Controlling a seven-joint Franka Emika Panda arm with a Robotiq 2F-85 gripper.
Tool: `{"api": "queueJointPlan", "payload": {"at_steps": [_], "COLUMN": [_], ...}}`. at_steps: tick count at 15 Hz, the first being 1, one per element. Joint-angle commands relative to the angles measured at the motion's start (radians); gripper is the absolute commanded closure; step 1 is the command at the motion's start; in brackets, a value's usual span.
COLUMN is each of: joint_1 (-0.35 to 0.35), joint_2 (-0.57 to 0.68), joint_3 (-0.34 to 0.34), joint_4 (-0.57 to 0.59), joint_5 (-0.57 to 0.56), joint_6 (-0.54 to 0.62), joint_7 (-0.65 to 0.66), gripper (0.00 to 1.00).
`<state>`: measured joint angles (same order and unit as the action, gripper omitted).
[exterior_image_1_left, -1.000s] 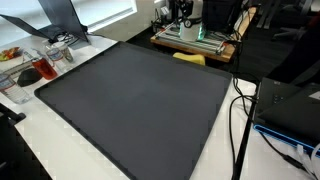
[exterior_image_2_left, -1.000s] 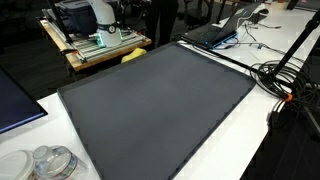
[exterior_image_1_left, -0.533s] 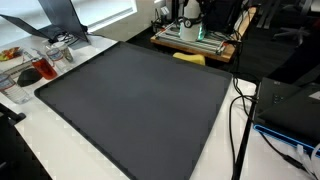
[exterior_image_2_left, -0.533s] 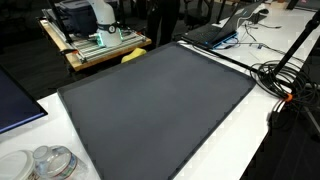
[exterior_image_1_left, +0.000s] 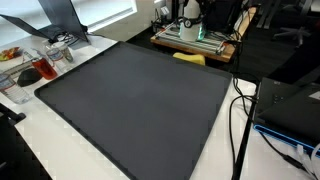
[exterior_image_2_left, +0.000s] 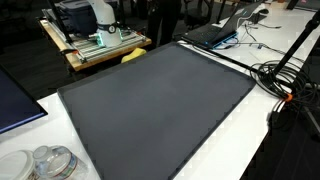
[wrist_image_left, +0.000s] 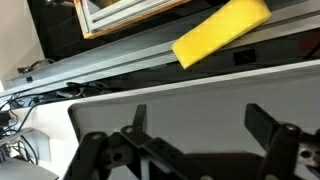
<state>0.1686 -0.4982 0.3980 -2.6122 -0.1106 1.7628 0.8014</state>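
The gripper (wrist_image_left: 198, 118) hangs with its 2 fingers wide apart, holding nothing. The yellow block (wrist_image_left: 222, 32) lies well ahead of it, on a metal rail past the far edge of the dark mat (exterior_image_1_left: 140, 100) on the white table (exterior_image_1_left: 221, 135), just beside a wooden cart (exterior_image_1_left: 195, 40). There, a glancing finger could, I judge, shove the block off into the gap. The exterior views don't show the gripper clearly, the wrist view crops its fingers low down, and whether the block is soft or rigid can't be told.
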Motion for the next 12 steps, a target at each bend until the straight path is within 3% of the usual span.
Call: {"api": "queueJointPlan", "payload": {"at_steps": [1, 7, 12], "joint_1": [0.013, 0.07, 0.142], "joint_2": [0.072, 0.24, 0.394], "joint_3": [0.073, 0.131, 0.124], "joint_4": [0.049, 0.13, 0.218], "joint_5": [-0.025, 0.01, 0.029], "joint_6": [-0.034, -0.071, -0.087], "joint_7": [0.155, 0.293, 0.284], "gripper": [0.0, 0.0, 0.0]}}
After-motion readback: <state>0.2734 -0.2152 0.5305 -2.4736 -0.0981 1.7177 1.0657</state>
